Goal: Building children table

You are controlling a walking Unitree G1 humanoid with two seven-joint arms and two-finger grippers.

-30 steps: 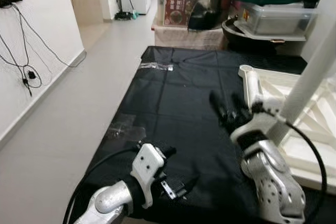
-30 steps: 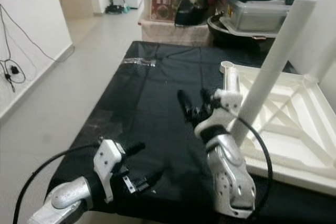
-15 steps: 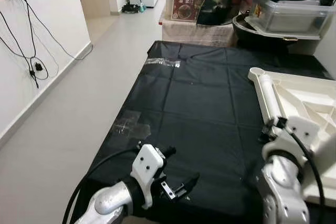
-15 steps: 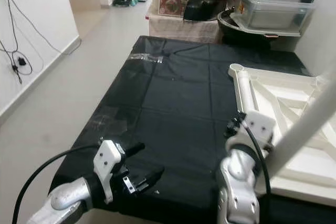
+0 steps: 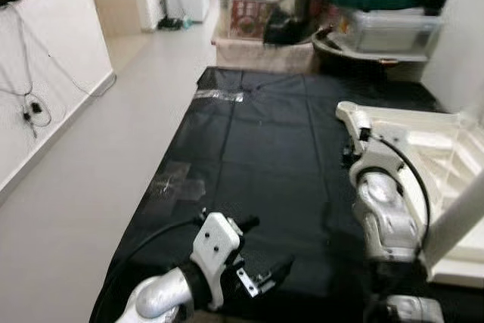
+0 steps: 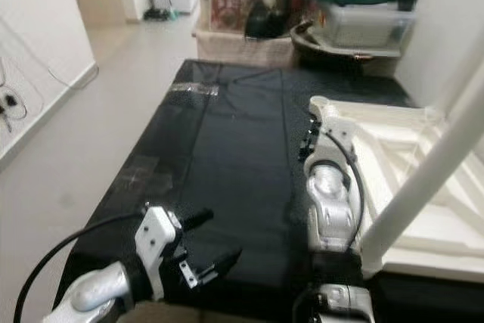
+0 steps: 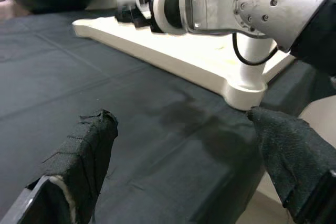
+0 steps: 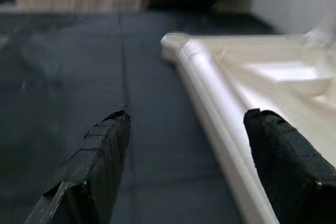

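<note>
Tabletop (image 8: 252, 77) – upturned, white – lies just beside right pincer (image 8: 189, 166), fingers spread.

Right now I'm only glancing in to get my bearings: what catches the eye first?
A white upturned tabletop lies on the black sheet, one white leg standing up from its near corner. The right pincer hangs open over the tabletop's edge. The left pincer is open too, low over the sheet.
</note>
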